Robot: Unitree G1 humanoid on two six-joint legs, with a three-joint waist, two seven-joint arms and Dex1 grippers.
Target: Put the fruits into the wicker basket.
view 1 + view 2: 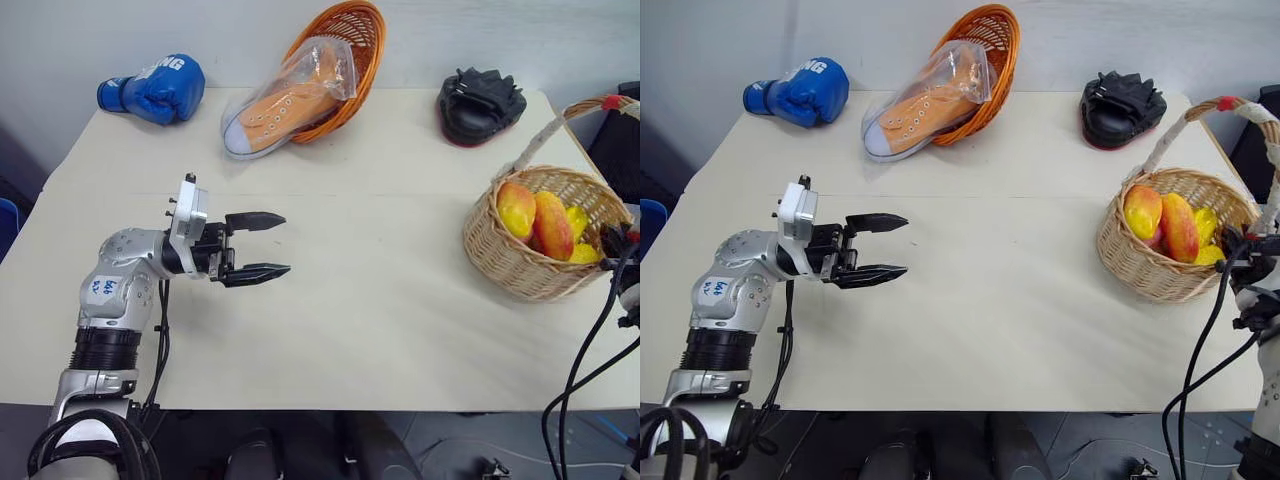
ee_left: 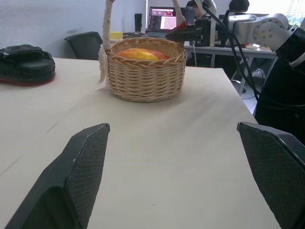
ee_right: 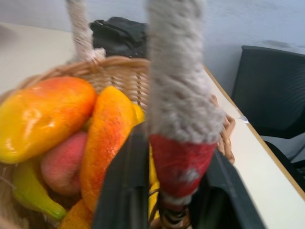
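Note:
The wicker basket (image 1: 520, 265) stands at the table's right edge, its taped handle (image 1: 1185, 120) arching up. Inside lie the fruits: two orange-yellow mangoes (image 1: 516, 208) (image 1: 552, 225), a pink peach (image 3: 59, 162) beneath them and yellow fruit (image 1: 578, 220). My right gripper (image 3: 176, 152) is at the basket's near right rim. It is closed on the handle's red-banded foot (image 3: 181, 167), holding it between its fingers. My left gripper (image 1: 285, 243) hovers open and empty over the left middle of the table, pointing toward the basket.
At the back of the table (image 1: 380, 330) lie a blue boxing glove (image 1: 155, 88), an orange oval basket (image 1: 355, 40) propping a bagged orange shoe (image 1: 285, 100), and a black punch mitt (image 1: 480, 103). Black cables (image 1: 590, 350) hang by the basket.

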